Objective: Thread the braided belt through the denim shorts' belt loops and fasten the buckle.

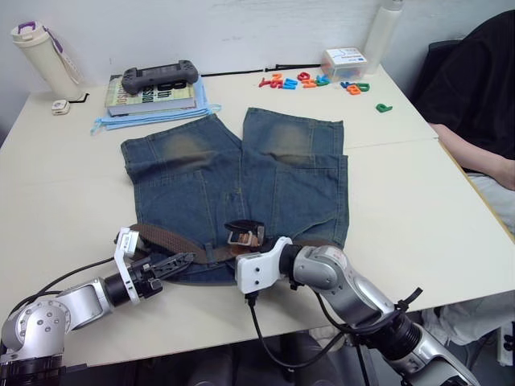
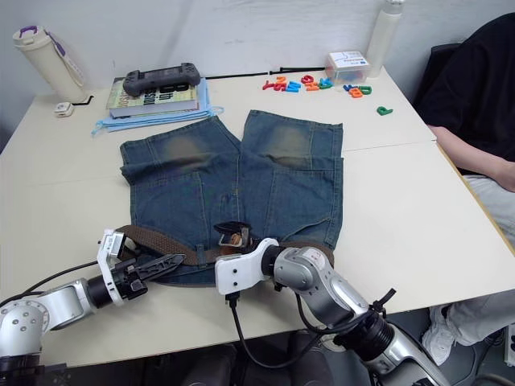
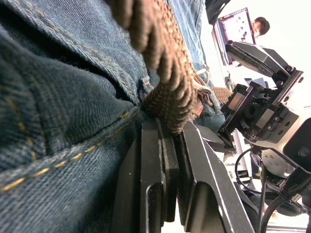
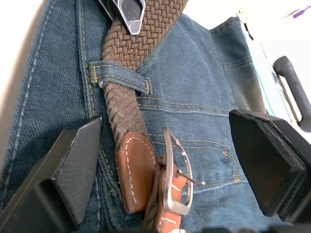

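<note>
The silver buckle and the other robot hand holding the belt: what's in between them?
In the right wrist view, between the buckle and the left gripper, the braided belt runs under one belt loop, over the denim shorts.

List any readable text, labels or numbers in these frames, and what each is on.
No text reads clearly.
Book under the game controller: large dark letters on the cover, half covered, too blurred to read.
Small box at the table's far edge: blue print on the lid, too small to read.
Coloured plastic letters: jumbled, spell no word.
Denim shorts, braided belt, buckle: no visible label or brand.
</note>
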Available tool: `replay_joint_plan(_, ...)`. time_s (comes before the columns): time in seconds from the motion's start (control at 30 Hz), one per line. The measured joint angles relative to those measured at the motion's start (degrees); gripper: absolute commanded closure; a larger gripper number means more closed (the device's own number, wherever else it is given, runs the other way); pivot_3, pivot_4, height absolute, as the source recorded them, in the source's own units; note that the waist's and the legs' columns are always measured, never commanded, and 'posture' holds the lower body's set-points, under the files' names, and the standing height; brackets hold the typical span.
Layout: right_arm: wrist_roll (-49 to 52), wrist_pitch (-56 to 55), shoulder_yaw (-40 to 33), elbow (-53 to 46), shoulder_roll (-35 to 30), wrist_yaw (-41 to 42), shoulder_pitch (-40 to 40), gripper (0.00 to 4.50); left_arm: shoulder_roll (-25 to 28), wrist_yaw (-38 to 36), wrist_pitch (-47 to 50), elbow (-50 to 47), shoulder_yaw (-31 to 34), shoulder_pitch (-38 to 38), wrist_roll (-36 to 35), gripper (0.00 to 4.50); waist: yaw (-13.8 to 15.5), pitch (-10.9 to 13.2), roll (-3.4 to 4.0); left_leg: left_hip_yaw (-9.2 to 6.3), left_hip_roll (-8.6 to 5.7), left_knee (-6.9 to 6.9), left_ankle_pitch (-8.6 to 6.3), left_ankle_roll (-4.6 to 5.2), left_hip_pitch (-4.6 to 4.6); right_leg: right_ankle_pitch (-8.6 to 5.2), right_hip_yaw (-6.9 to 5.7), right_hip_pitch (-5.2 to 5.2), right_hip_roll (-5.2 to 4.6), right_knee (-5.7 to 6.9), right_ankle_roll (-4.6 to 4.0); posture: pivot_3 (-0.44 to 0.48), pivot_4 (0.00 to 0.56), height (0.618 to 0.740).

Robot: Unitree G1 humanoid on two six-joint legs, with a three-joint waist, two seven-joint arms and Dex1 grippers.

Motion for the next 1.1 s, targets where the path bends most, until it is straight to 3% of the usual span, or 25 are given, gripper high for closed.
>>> replay_joint_plan(0.6, -11.72, -6.06, 1.05, 1.95, -0.68, -6.43, -0.01, 0.04, 0.0, -0.09, 0.11, 0.0, 0.14, 0.06, 0.0, 4.5, -0.02, -0.02, -0.03, 0.0, -0.01, 0.02, 0.03, -0.04, 0.04, 0.0, 0.0, 0.01, 0.01, 0.08, 0.0, 0.0, 0.15, 0.714)
replay_joint_plan(0.7, -12.68, -7.17, 1.06, 2.51, -0.65, -6.85, 0.11, 0.73, 0.01, -0.11, 0.11, 0.0, 0.16, 0.08, 0.0, 4.5, -0.03, -0.02, -0.03, 0.0, -0.01, 0.02, 0.04, -0.04, 0.04, 0.0, 0.01, 0.01, 0.01, 0.09, -0.01, 0.0, 0.15, 0.714)
replay_joint_plan(0.9, -14.25, -9.12, 1.08, 4.11, -0.67, -6.85, 0.19, 3.68, 0.02, -0.22, 0.09, 0.0, 0.33, 0.06, 0.0, 4.5, -0.04, -0.02, -0.03, 0.01, -0.01, 0.02, 0.04, -0.04, 0.04, 0.0, 0.01, 0.01, 0.01, 0.09, 0.0, 0.0, 0.15, 0.714)
replay_joint_plan(0.97, -14.75, -9.45, 1.08, 4.21, -0.66, -6.85, 0.33, 4.46, 0.02, -0.33, 0.04, 0.02, 0.59, 0.05, 0.0, 4.5, -0.05, -0.02, -0.03, 0.01, -0.01, 0.02, 0.04, -0.04, 0.04, 0.0, 0.01, 0.01, 0.02, 0.09, 0.0, 0.0, 0.15, 0.714)
replay_joint_plan(1.1, -15.51, -10.12, 1.07, 4.22, -0.61, -6.97, 0.4, 4.46, 0.02, -0.33, 0.05, 0.03, 0.61, 0.05, 0.01, 4.5, -0.05, -0.02, -0.03, 0.01, -0.01, 0.02, 0.04, -0.04, 0.04, 0.0, 0.01, 0.01, 0.02, 0.09, -0.01, 0.0, 0.15, 0.714)
